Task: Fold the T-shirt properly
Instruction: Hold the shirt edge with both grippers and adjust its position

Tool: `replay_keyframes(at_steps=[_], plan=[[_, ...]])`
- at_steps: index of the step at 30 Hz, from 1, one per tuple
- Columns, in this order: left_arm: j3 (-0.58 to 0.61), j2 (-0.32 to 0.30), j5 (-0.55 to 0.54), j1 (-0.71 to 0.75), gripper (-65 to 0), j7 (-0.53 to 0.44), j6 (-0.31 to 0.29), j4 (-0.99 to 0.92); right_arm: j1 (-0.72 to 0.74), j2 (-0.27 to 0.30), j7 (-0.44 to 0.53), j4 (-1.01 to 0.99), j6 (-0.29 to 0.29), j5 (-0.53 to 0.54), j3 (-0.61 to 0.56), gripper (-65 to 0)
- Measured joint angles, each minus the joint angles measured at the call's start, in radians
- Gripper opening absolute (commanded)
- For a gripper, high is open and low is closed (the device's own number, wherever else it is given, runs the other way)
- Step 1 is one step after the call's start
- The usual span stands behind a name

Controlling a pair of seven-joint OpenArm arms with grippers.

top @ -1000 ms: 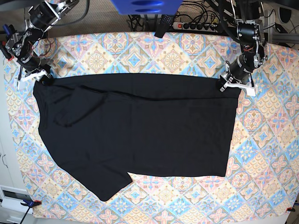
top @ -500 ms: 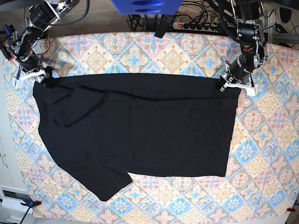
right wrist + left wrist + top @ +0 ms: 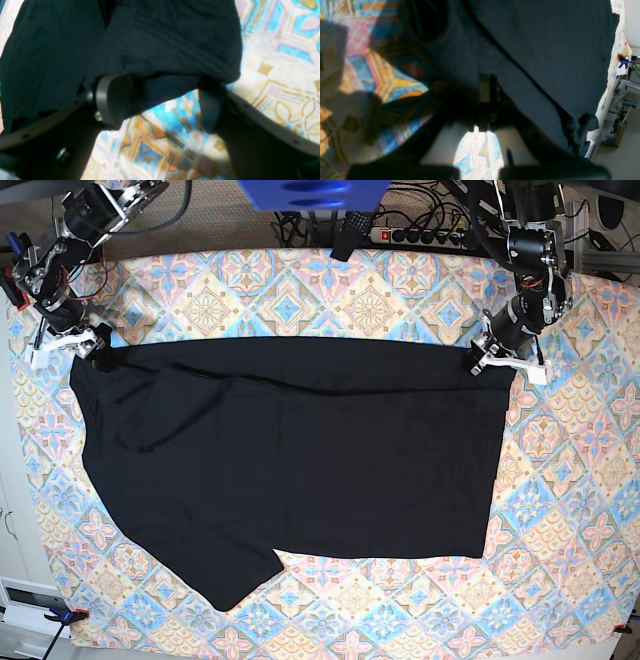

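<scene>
T-shirt [image 3: 290,460]: we find it folded once lengthwise, flat on the patterned cloth [image 3: 300,290], further folds outstanding; right claw [image 3: 165,105] apart at one far corner, left claw [image 3: 487,100] pinched together at the other.

Bright base view (wrist views blurred)

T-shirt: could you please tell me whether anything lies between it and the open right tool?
Nothing visible does. The right tool stands open right at the T-shirt edge, with only the patterned cloth beneath.
</scene>
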Motion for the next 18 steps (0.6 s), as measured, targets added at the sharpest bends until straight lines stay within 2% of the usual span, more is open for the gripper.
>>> replay_keyframes(at_steps=[5, 11, 18], plan=[[0.0, 0.0, 0.0, 0.0, -65.0, 0.001, 0.0, 0.0, -0.02, -0.001, 0.023, 0.001, 0.004, 0.011, 0.0, -20.4], [0.0, 0.0, 0.0, 0.0, -65.0, 0.001, 0.0, 0.0, -0.026, -0.007, 0.0, 0.005, 0.011, 0.018, 0.064, -20.4], [0.0, 0.0, 0.0, 0.0, -65.0, 0.001, 0.0, 0.0, -0.034, -0.007, 0.003, 0.005, 0.011, 0.018, 0.075, -20.4]])
